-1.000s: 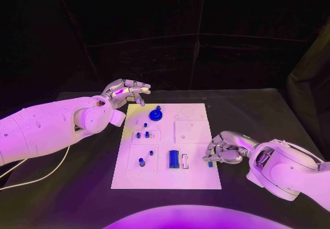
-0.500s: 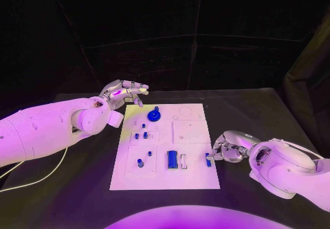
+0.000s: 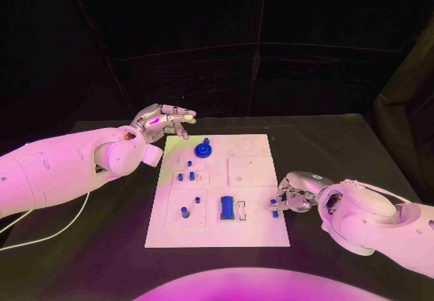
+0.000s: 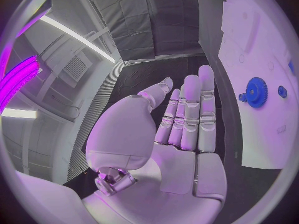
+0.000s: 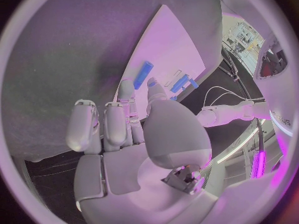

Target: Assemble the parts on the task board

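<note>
The white task board [image 3: 258, 169] lies in the middle of the black table. On it are a blue gear [image 3: 204, 150] at the far end, several small blue pegs [image 3: 184, 177] on the left half and a blue block [image 3: 227, 207] near the front. My right hand [image 3: 291, 195] sits at the board's right edge, and its thumb and a finger are around a small blue peg [image 3: 273, 209]. The right wrist view shows that peg [image 5: 151, 83] at the thumb tip, with the block [image 5: 142, 74] beyond. My left hand [image 3: 165, 119] hovers off the board's far left corner, fingers apart and empty, with the gear [image 4: 255, 92] beside it.
A white cable [image 3: 54, 232] trails over the table under my left arm. Dark curtains close off the back. Bare black tabletop [image 3: 362, 150] lies to the right of the board and along its front.
My right hand has turned and drawn a little closer to the board's right edge, and the small peg still lies where it was. The left hand has hardly moved.
</note>
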`<state>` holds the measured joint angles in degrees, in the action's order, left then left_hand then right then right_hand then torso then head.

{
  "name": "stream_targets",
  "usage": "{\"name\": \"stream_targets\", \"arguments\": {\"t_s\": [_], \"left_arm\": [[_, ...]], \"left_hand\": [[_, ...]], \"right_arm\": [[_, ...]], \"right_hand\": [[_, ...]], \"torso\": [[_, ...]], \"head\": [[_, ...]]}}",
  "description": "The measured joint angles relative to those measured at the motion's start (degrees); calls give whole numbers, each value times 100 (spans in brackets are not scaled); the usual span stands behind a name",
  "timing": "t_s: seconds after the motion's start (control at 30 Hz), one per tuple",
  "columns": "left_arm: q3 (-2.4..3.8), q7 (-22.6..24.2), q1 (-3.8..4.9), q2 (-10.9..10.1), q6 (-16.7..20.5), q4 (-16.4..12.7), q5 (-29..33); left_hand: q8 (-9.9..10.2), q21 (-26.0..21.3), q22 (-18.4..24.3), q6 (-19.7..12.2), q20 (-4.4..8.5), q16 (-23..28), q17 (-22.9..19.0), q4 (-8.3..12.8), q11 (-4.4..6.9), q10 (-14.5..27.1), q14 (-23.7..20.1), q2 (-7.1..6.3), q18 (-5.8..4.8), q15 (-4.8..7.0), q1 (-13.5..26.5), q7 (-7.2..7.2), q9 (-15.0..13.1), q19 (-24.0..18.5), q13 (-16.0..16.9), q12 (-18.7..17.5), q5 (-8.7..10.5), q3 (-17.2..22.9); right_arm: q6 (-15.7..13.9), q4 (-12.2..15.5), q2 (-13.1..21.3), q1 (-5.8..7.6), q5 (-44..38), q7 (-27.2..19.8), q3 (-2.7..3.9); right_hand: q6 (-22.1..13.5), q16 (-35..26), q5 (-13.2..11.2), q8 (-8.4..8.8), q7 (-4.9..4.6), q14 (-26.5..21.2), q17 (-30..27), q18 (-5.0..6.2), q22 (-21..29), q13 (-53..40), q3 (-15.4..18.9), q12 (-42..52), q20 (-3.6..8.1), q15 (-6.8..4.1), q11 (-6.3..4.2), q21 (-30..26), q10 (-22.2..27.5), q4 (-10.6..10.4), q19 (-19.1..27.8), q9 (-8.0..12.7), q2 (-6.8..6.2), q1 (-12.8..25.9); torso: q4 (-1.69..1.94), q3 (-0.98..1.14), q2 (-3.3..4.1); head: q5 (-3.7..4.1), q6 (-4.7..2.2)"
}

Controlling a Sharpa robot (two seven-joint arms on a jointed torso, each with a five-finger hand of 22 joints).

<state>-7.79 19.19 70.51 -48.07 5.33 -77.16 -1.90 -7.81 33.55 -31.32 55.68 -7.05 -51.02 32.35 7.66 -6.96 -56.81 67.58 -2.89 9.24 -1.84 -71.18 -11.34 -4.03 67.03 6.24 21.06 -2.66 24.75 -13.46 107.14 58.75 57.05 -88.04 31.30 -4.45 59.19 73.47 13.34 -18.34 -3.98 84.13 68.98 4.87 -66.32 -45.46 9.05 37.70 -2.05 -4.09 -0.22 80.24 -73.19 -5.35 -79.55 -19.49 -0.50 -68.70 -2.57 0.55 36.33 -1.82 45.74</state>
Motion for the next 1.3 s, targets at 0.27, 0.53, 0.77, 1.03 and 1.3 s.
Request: {"name": "stream_targets", "arguments": {"t_s": [0.27, 0.53, 0.77, 1.03, 1.3], "left_arm": [[-14, -1, -7, 0, 0, 19, 0], [-24, -3, -9, 1, -2, 22, 0], [-28, -5, -10, -3, -3, 21, 0], [-30, -8, -10, -19, -5, 16, 0], [-31, -16, -10, -21, -11, 15, 0]], "left_hand": [[0, 0, 0, 0, 0, 0, -5, 0, 0, 0, 0, 0, 0, 0, 0, 0, 0, 0, 0, 0, 0, 0], [0, 0, -1, 0, 0, 0, -5, 0, 0, 0, 0, 0, 0, 0, 0, 0, 0, 0, 0, 0, 0, 0], [0, 0, -1, 0, 0, 0, -4, 0, 0, 0, 0, 0, 0, 0, 0, 0, 0, 0, 0, 0, 0, 0], [0, 0, -1, 0, 0, 0, -4, 0, 0, 0, 0, 0, 0, 0, 0, 0, 0, 0, -1, 0, 0, 0], [-23, 0, 8, -21, -21, 0, -14, 0, -21, 21, 0, 0, 0, 0, 0, -21, 0, 21, -1, 24, 0, 0]], "right_arm": [[175, 6, -71, -84, -160, 24, 17], [250, -47, -195, -138, -467, 29, 51], [297, -64, -346, -185, -872, 42, 68], [231, 46, -328, -227, -996, 27, 57], [-188, 139, -220, -269, -433, -129, 17]], "right_hand": [[26, 0, -33, -23, -6, 0, 11, 0, -9, 0, 57, -27, 0, 0, -21, 0, -21, 57, 0, -54, 29, -250], [87, 0, -350, 27, -4, 0, 10, 0, -18, 67, -2, -143, 0, 0, -20, 0, -21, 286, 0, -104, 119, -674], [93, -61, -569, 112, -10, 0, -47, 0, 16, 184, -182, -334, 0, 0, -31, -25, 55, 514, 0, -107, 225, -950], [45, -61, -75, 276, 11, 0, -39, 0, 1, 271, -608, -438, 0, 0, -29, -25, 96, 564, 0, -13, 350, -1100], [53, -61, 221, 425, -35, 0, -15, 0, -4, 262, -1225, -449, 0, 0, -20, -25, 104, 504, 0, 51, 373, -902]], "torso": [[-3, -5, -3], [-3, -12, -7], [1, -13, -7], [4, -16, -10], [-1, -14, -10]], "head": [[-18, 24], [-18, 36], [-29, 47], [-39, 49], [-16, 36]]}}
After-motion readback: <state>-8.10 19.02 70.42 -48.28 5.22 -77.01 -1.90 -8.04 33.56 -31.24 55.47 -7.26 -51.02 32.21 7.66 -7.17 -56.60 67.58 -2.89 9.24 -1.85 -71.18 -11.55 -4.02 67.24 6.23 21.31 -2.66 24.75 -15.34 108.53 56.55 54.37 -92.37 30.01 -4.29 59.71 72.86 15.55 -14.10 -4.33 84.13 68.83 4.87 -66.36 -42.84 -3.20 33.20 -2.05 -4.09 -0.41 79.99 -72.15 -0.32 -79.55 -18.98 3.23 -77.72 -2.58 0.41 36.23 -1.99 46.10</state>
